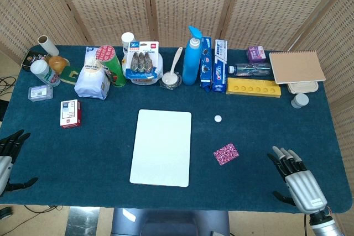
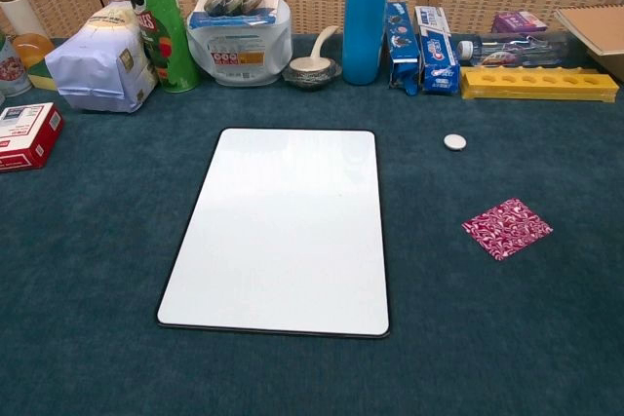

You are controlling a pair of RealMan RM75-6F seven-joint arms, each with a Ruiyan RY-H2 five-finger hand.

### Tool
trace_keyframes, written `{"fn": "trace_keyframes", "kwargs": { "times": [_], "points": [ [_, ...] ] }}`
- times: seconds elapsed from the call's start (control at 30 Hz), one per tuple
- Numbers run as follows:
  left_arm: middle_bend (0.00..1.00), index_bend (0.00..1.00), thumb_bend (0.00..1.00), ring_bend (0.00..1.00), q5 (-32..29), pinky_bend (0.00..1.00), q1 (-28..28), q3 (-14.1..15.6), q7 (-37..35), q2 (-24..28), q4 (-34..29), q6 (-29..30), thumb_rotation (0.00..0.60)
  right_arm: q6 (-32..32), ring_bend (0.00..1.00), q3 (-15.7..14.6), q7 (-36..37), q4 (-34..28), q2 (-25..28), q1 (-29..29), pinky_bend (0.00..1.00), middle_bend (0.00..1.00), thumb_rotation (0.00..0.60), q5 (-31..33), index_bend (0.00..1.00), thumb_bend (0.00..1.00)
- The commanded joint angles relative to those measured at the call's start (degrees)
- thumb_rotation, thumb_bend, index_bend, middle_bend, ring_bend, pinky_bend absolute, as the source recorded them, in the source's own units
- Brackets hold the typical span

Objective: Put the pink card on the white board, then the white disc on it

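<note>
The pink patterned card (image 1: 225,153) (image 2: 506,227) lies flat on the blue cloth, right of the white board (image 1: 161,146) (image 2: 285,229). A small white disc (image 1: 218,118) (image 2: 454,141) sits further back, between the board and the card. My right hand (image 1: 295,179) hovers at the table's front right corner, fingers spread and empty, well right of the card. At the front left edge, my left hand (image 1: 10,153) is open and empty too. Neither hand shows in the chest view.
Along the back stand a chips can (image 1: 112,64), a white bag (image 1: 92,80), a blue bottle (image 1: 191,56), toothpaste boxes (image 1: 220,66), a yellow tray (image 1: 253,87) and a notebook (image 1: 296,67). A red-white box (image 1: 70,113) lies at left.
</note>
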Motion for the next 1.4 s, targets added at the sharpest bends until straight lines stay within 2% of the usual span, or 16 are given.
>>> {"fn": "trace_keyframes", "kwargs": {
  "times": [0.03, 0.27, 0.47, 0.87, 1.13, 1.4],
  "points": [
    [0.0, 0.0, 0.08, 0.0, -0.2, 0.05, 0.0, -0.1, -1.0, 0.3, 0.3, -0.1, 0.6, -4.5, 0.0, 0.6, -0.6, -0.1, -1.3, 3.3, 0.0, 0.0, 0.6, -0.9, 0.11, 0.23],
    [0.0, 0.0, 0.08, 0.0, -0.9, 0.05, -0.4, -0.4, -2.2, 0.8, 0.4, -0.9, 0.6, -16.4, 0.0, 2.8, 5.1, -2.5, -1.2, 12.8, 0.0, 0.0, 0.6, 0.2, 0.17, 0.26],
    [0.0, 0.0, 0.08, 0.0, -0.3, 0.05, -0.2, -0.4, -2.1, 1.0, -0.2, -0.4, 0.6, -26.9, 0.0, 6.0, 7.0, -0.4, -4.1, 20.7, 0.0, 0.0, 0.6, 4.3, 0.19, 0.28],
    [0.0, 0.0, 0.08, 0.0, -1.8, 0.05, -0.9, -0.6, 0.6, 0.3, -1.0, -1.8, 0.6, -35.6, 0.0, 8.0, 5.7, 3.8, -8.6, 27.0, 0.0, 0.0, 0.6, 11.6, 0.2, 0.29],
    [0.0, 0.0, 0.08, 0.0, -2.9, 0.05, -1.2, -0.7, 1.9, 0.0, -1.3, -2.5, 0.6, -38.6, 0.0, 7.1, 4.6, 8.0, -10.4, 29.2, 0.0, 0.0, 0.6, 13.8, 0.21, 0.29],
    [0.0, 0.0, 0.08, 0.0, -3.8, 0.05, -1.6, -0.9, 3.1, -0.2, -1.7, -3.2, 0.6, -39.5, 0.0, 6.1, 6.8, 9.9, -10.8, 30.4, 0.0, 0.0, 0.6, 14.1, 0.23, 0.29]
  ]
}}
